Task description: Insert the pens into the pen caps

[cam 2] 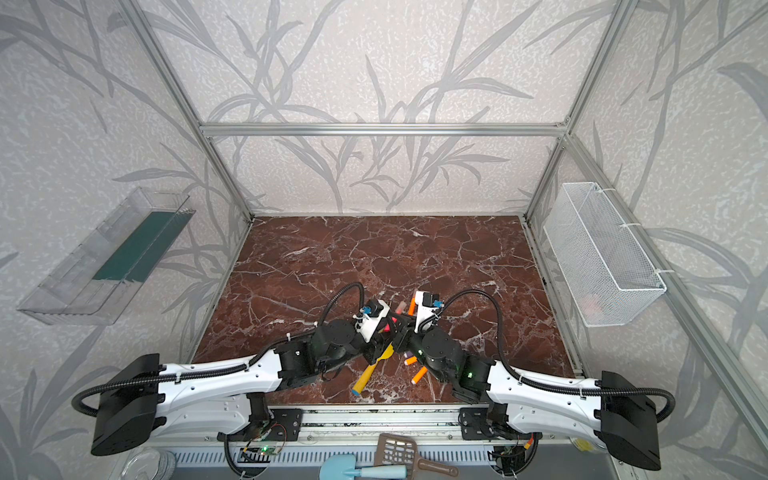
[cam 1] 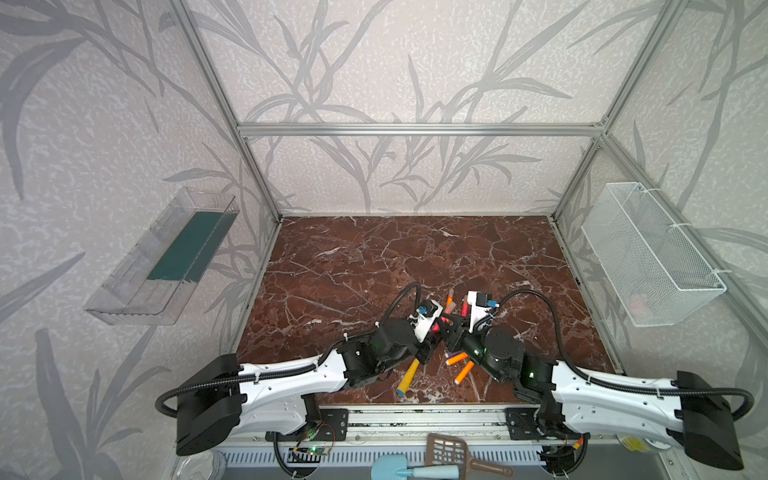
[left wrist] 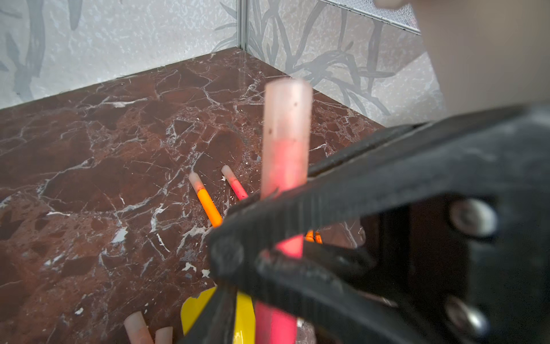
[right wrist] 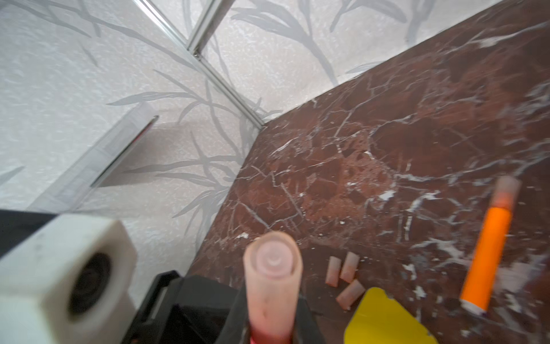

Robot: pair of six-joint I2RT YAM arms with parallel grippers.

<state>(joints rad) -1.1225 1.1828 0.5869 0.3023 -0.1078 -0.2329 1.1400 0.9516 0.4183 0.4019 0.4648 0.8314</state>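
Note:
A red-pink pen [left wrist: 276, 323] with a pinkish pen cap [left wrist: 286, 113] on its tip stands between both grippers at the table's front middle. My right gripper [right wrist: 272, 330] is shut on this pen just below the cap [right wrist: 272, 268]. My left gripper [left wrist: 247, 327] is open, with yellow showing between its finger [left wrist: 214, 318] and the pen. A capped orange pen [left wrist: 208, 202] and a capped red-pink pen [left wrist: 235, 183] lie beyond. Two bare orange pens [cam 1: 456, 358] [cam 1: 464, 372] lie near the front. Three loose pen caps [right wrist: 342, 271] lie beside the yellow toy shovel [right wrist: 387, 318].
The shovel's handle [cam 1: 409, 376] points toward the front rail. A white mesh basket [cam 1: 648, 257] hangs on the right wall and a clear tray [cam 1: 166, 257] on the left wall. A brown scoop [cam 1: 449, 451] and a blue spade [cam 1: 399, 467] lie below the rail.

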